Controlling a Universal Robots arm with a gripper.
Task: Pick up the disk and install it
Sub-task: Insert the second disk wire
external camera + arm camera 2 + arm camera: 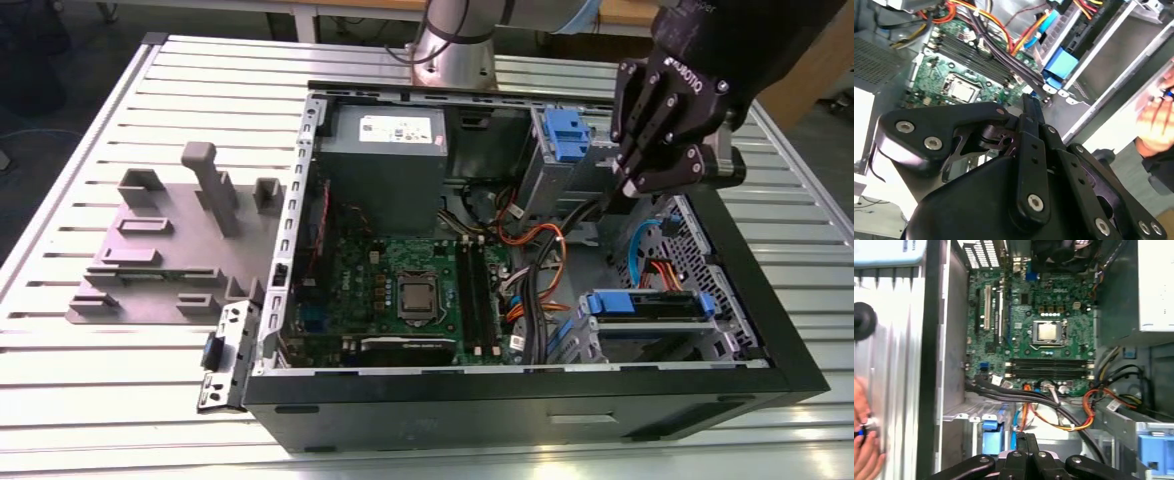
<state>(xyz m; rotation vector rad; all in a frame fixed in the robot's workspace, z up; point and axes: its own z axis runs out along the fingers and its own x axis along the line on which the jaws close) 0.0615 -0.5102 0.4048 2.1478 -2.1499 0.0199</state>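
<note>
In the exterior view the pincer [638, 190], pressed together and holding nothing, is being held over the open computer case [534, 400], while the disk [646, 305] is sitting in the case's bay; in both wrist views the motherboard [961, 75] [1039, 340] is being shown beyond the closed fingers [1030, 107] [1026, 442].

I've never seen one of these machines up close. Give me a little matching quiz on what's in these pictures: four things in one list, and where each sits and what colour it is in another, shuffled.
Things:
1. claw
2. motherboard
3. power-supply box
4. moulded fixture

Descriptions:
A. grey, on the slatted table outside the case, at the exterior view's left
B. green, flat on the case floor
C. black, over the case's side at the exterior view's right
D. grey with a white sticker, inside the case

Pairs: 1-C, 2-B, 3-D, 4-A
</note>
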